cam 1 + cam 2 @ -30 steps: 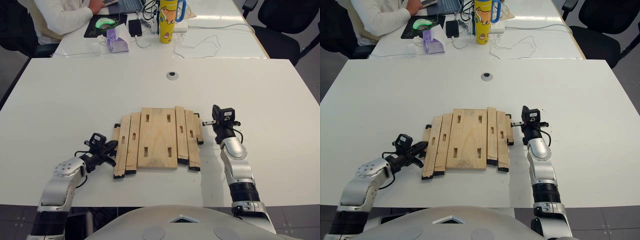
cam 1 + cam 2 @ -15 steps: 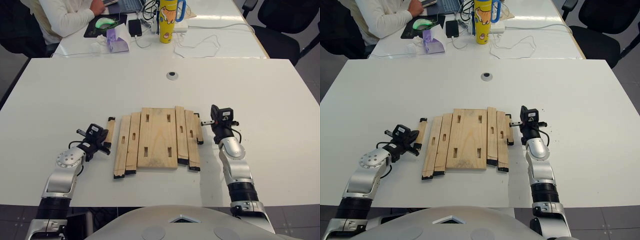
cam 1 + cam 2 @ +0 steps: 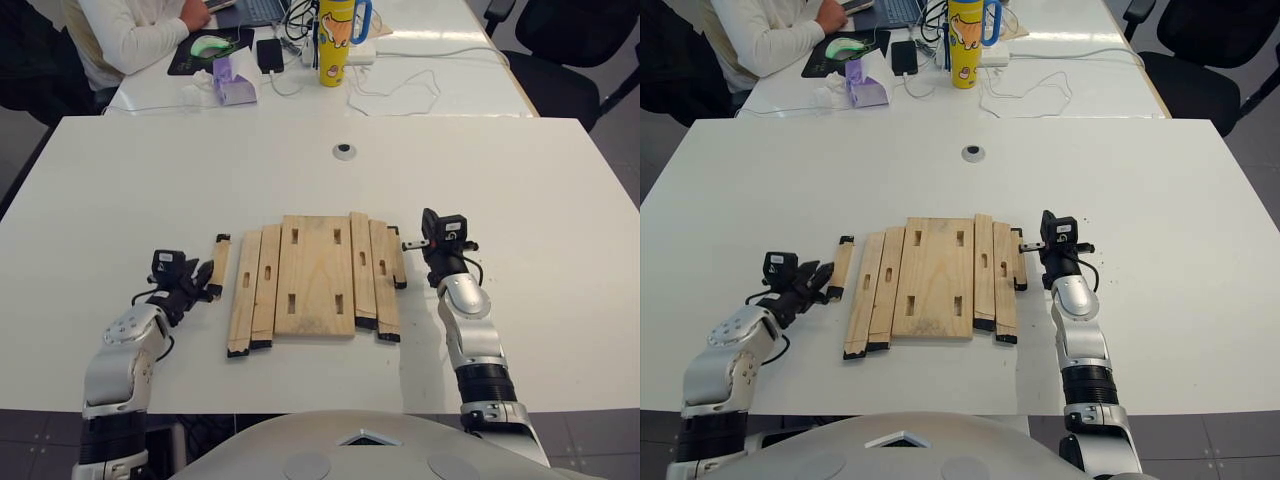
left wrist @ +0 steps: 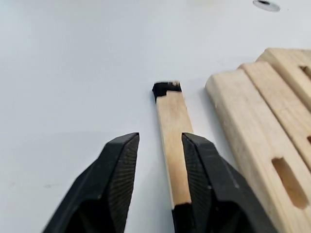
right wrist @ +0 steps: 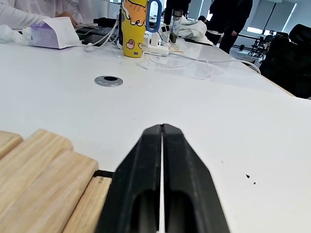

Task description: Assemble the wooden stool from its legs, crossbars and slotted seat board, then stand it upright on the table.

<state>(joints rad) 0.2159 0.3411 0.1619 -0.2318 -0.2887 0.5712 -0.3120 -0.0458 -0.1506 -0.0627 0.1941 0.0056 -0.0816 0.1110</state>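
well, the parts lie flat at the centre of the head frame: the seat board (image 3: 315, 275) in the middle, legs (image 3: 255, 290) close along both its sides. one short crossbar (image 3: 217, 265) lies apart, just left of the pile, on the bare tabletop (image 3: 120, 190).

the left claw (image 4: 160, 141) is spread open at the crossbar's near end, low over the tabletop. the stick runs between its fingers, closer to one. whether that finger touches it, i cannot tell. the right claw (image 5: 162, 128) is closed on nothing, at the pile's right edge.

the crossbar looks light, stiff and dry, so it should not flex or slip much. being thin and flat, it is best pinched across its narrow width near the middle, so it does not tip. the dark ends look best left free, in case they go into the slots.
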